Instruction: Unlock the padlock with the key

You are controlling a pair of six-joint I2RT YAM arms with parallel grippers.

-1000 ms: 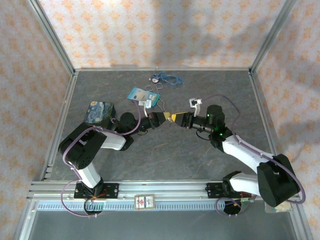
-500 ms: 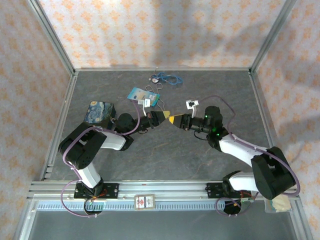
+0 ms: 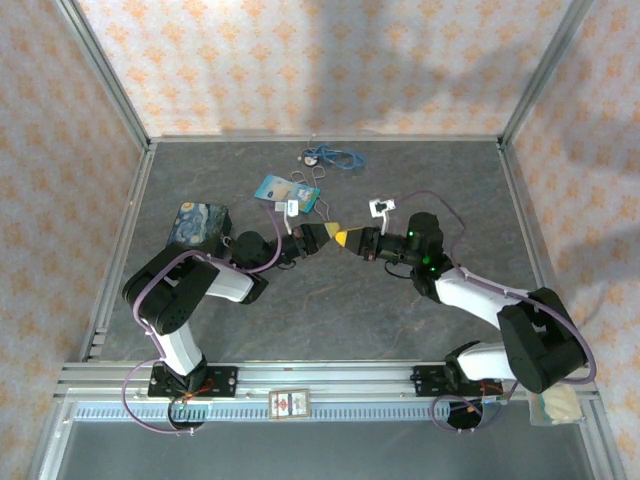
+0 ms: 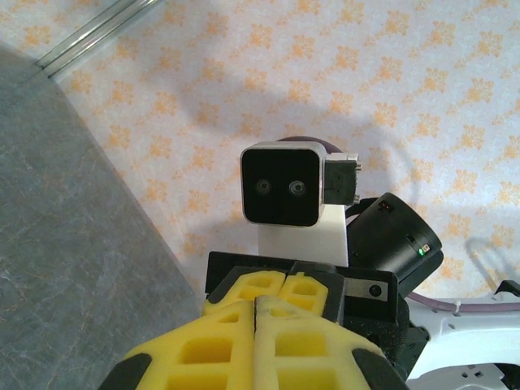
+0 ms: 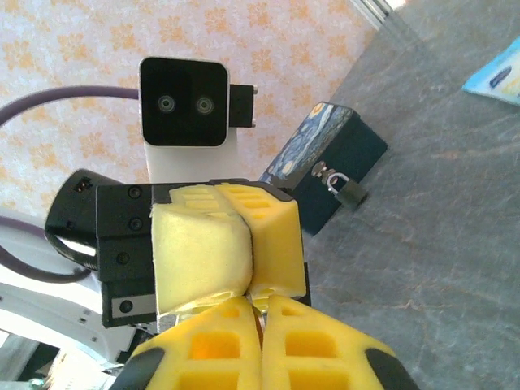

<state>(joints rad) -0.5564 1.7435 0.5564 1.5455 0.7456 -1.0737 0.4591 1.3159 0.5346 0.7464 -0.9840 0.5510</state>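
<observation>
At the left of the counter the blue box is sitting flat, close beside the left arm's elbow. In the right wrist view the padlock is hanging on the box's side, its silvery shackle up against the box and its dark body pointing away from it. Right of the box, further back, a blue card is lying on the counter.

The left pincer is reaching toward mid-counter, raised off the surface, its 2 yellow fingers pressed together - clenched. A blue cord is lying near the back wall, well apart from both arms.

The right pincer is pointing the opposite way and meeting the left one tip to tip, just touching or nearly so; its 2 fingers are pressed shut as well. Whether the key is being pinched between either pair of fingers cannot be told - it is too small to make out at the tips.
</observation>
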